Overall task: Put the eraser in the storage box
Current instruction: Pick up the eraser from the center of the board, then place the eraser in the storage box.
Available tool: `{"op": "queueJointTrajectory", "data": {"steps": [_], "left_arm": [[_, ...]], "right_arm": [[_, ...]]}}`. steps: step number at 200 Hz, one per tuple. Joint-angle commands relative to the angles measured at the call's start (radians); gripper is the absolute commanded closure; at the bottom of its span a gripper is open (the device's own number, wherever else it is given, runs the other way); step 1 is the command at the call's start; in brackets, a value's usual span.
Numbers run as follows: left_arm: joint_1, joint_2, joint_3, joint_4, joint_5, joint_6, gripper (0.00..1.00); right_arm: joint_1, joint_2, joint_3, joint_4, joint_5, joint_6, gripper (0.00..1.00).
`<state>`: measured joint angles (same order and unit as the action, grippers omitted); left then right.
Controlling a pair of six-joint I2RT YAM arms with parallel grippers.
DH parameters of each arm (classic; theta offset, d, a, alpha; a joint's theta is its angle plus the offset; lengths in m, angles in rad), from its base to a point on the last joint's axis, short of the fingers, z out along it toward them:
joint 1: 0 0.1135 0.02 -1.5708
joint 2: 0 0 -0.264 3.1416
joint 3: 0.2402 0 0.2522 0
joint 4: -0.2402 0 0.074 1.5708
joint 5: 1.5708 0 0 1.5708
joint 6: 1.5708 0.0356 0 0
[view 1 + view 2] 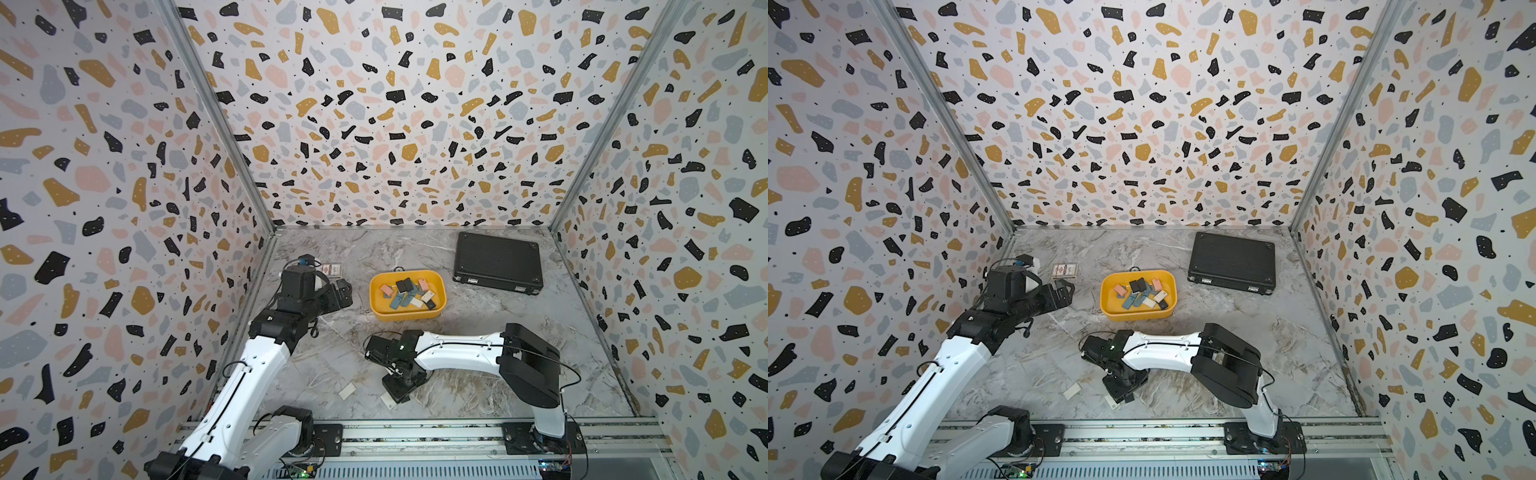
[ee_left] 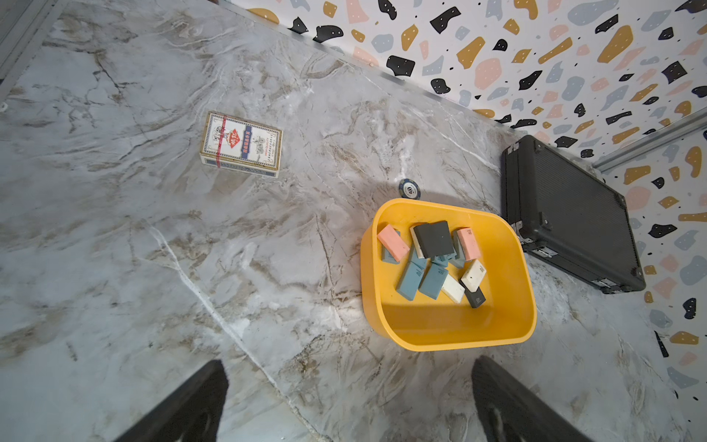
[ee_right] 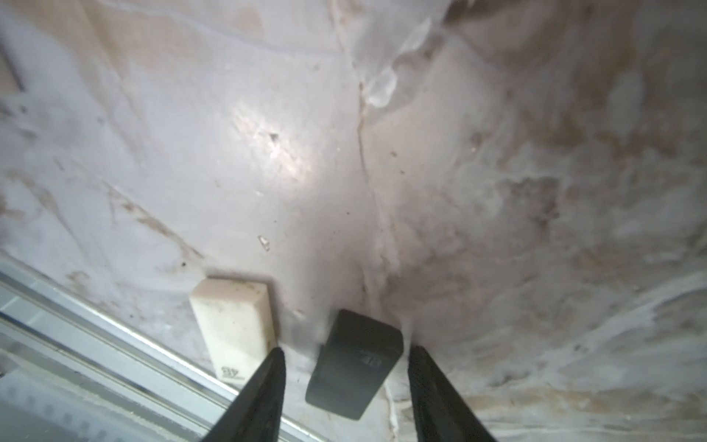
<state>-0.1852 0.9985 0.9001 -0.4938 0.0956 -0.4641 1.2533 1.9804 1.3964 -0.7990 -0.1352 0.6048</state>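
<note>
Left gripper point(image 2: 348, 361) is held wide apart | storage box point(image 1: 407, 316) is already stocked with a pile of erasers point(image 2: 432, 260) | right gripper point(image 3: 346, 349) is set low, jaws apart astride a black eraser point(image 3: 355, 363) on the table point(image 1: 590, 340), not yet clamped | white eraser point(image 3: 233, 333) beside it and second white eraser point(image 1: 347, 391) are left out.

Erasers point(image 1: 404, 286) lie in the storage box point(image 1: 409, 318), case point(image 1: 498, 262) behind-right, card pack point(image 1: 1064, 270) left

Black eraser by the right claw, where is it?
In the right wrist view the black eraser lies on the marble table between the open jaws of the right claw, a white eraser beside it near the front rail.
</note>
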Motion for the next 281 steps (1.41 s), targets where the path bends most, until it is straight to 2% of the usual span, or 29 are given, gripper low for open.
{"op": "queueJointTrajectory", "data": {"steps": [1, 27, 70, 98, 137, 178, 225, 281], "left_arm": [[0.004, -0.015, -0.006, 0.026, -0.002, 0.012, 0.00], [0.006, -0.015, -0.006, 0.024, -0.002, 0.012, 0.01], [0.004, -0.015, -0.006, 0.026, -0.002, 0.012, 0.01], [0.006, -0.014, -0.006, 0.024, -0.006, 0.014, 0.00], [0.006, -0.007, -0.003, 0.023, -0.014, 0.014, 0.00], [0.006, 0.005, 0.007, 0.031, -0.037, 0.003, 0.00], [0.006, 0.046, 0.053, 0.040, -0.048, -0.001, 0.00], [0.006, 0.104, 0.061, 0.074, -0.062, -0.005, 0.01]], "right_arm": [[0.006, 0.013, 0.025, -0.055, 0.014, 0.001, 0.50], [0.005, 0.009, 0.018, -0.066, 0.032, 0.004, 0.57], [0.005, 0.002, 0.011, -0.070, 0.043, 0.003, 0.80], [0.005, -0.027, 0.014, -0.071, 0.092, -0.011, 0.88], [-0.043, -0.118, 0.056, -0.076, 0.166, -0.051, 0.90], [-0.175, -0.126, 0.245, -0.115, 0.208, -0.165, 0.90], [-0.357, 0.057, 0.581, -0.167, 0.172, -0.296, 0.89], [-0.433, 0.329, 0.927, -0.243, 0.139, -0.393, 0.88]]}}
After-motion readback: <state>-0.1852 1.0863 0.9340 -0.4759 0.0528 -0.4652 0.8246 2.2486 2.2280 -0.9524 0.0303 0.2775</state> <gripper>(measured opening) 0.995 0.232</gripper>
